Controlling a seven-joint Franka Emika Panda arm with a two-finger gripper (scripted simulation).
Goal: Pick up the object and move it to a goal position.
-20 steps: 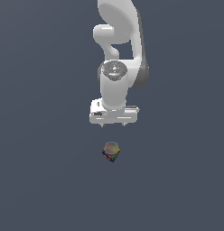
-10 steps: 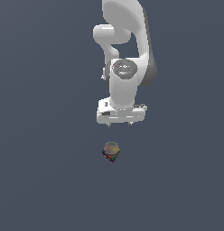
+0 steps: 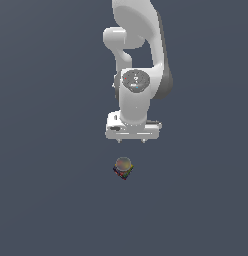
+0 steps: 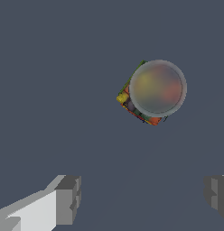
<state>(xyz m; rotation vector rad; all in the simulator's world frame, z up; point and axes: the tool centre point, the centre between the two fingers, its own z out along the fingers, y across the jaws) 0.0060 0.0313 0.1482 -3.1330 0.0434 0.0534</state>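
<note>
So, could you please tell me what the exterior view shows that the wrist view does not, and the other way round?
Only the exterior view shows the white arm rising above the gripper, and the gripper hanging clear above the cube. Only the wrist view shows the cube's greyish, bowl-like round top up close, and the two fingers spread wide apart. Both show the multicoloured cube alone on the plain dark floor, untouched.

The arm (image 3: pixel 138 60) looks like smooth, slightly glossy white plastic. Below it, the cube (image 4: pixel 143 106) shows glossy coloured patches under a hazy, translucent grey dome (image 4: pixel 157 87).
</note>
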